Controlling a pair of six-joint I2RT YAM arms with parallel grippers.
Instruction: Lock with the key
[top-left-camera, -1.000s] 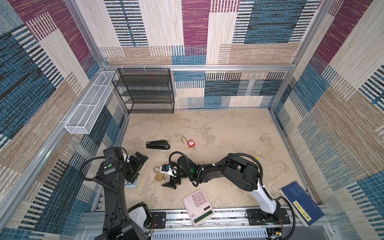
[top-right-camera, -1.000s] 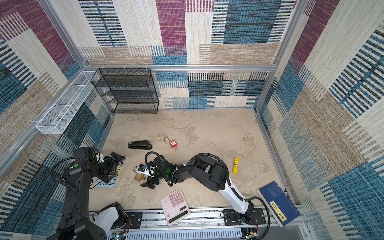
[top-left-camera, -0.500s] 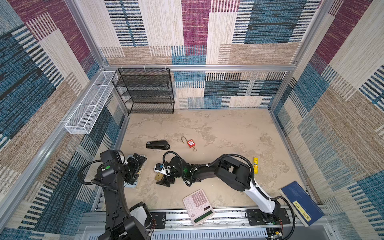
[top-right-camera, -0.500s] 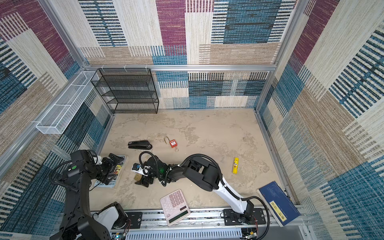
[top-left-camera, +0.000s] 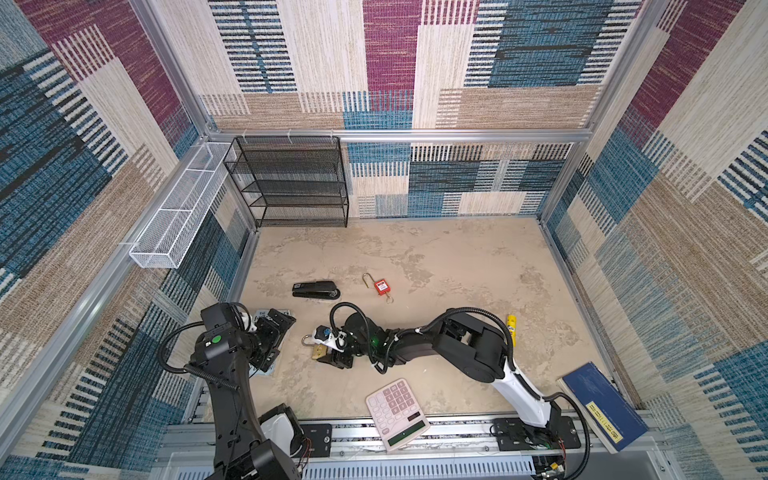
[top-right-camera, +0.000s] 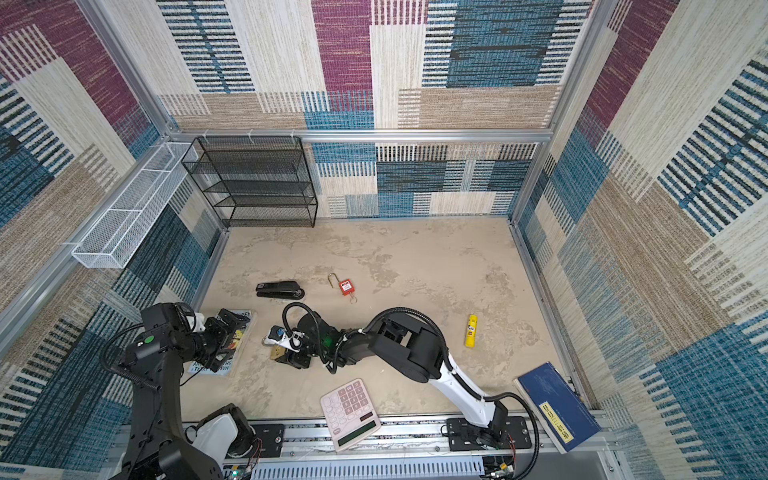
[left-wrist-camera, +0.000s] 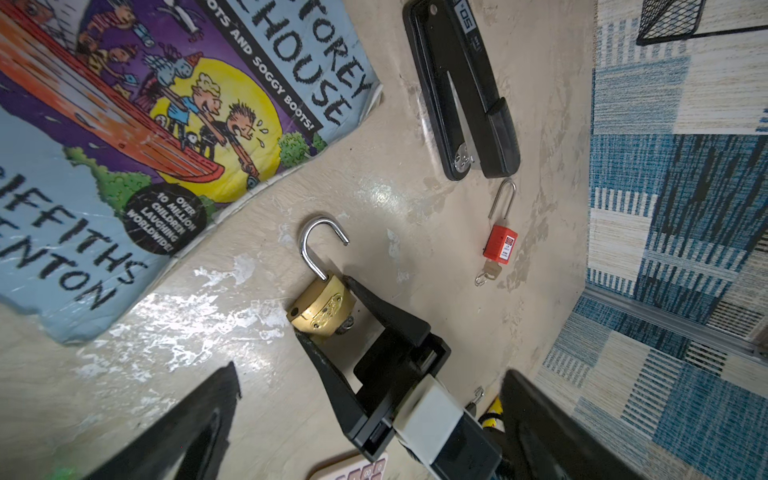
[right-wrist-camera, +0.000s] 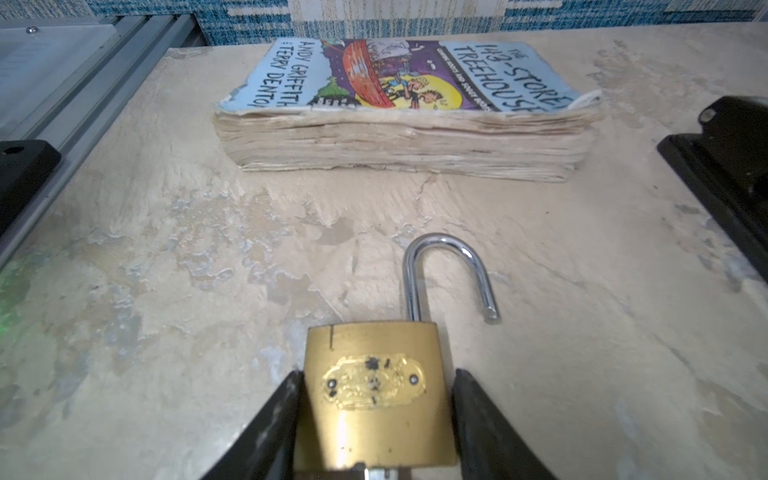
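Note:
A brass padlock (right-wrist-camera: 374, 415) lies flat on the beige table (top-left-camera: 436, 266), its steel shackle (right-wrist-camera: 444, 266) swung open. My right gripper (right-wrist-camera: 378, 374) reaches low across the table and is shut on the lock's body, one black finger against each side; both top views show this (top-left-camera: 320, 352) (top-right-camera: 277, 354). A silver key stub (right-wrist-camera: 384, 475) shows at the lock's underside, mostly cut off by the frame edge. My left gripper (top-left-camera: 276, 338) hangs open above a paperback, to the left of the padlock (left-wrist-camera: 322, 307).
A worn paperback book (top-left-camera: 266, 328) lies under the left gripper. A black stapler (top-left-camera: 316, 289) and a red padlock (top-left-camera: 381, 287) with its own key lie farther back. A pink calculator (top-left-camera: 397, 411), a yellow tube (top-left-camera: 511, 328), a blue book (top-left-camera: 600, 405) and a black mesh shelf (top-left-camera: 291, 183) are around.
The right gripper slid left over the brass padlock and its jaws narrowed from wide open onto the lock's sides. The left arm shifted only slightly and stayed open.

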